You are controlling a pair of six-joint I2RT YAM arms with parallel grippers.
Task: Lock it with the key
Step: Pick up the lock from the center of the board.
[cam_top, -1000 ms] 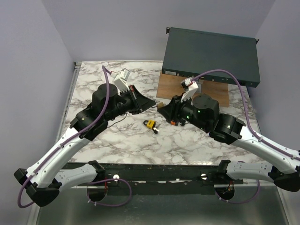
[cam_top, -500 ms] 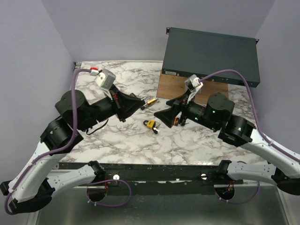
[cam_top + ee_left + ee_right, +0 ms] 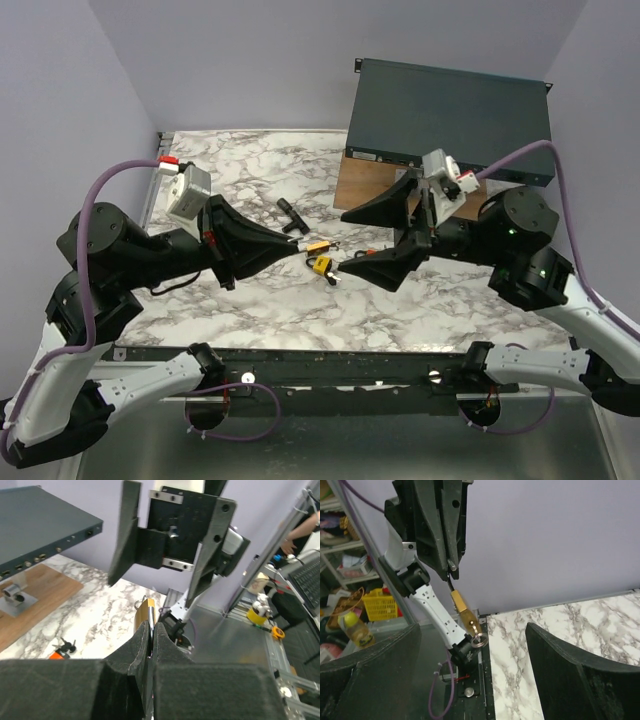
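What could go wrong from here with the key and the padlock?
The left end effector pinches the key by one end, so it may twist on contact. The padlock hangs in the air on the key, so a push could swing it. The open right end effector sits close; they might collide.

marble table (image 3: 262, 308) | above it: padlock (image 3: 320, 265) | on it: wooden board (image 3: 360, 180) | black part (image 3: 292, 213)

The walls (image 3: 250, 60) were pale purple. The table (image 3: 260, 300) had a white top with grey swirls. At 1 o'clock sat a flat dark box (image 3: 450, 110), with a brown board (image 3: 360, 175) beside it.
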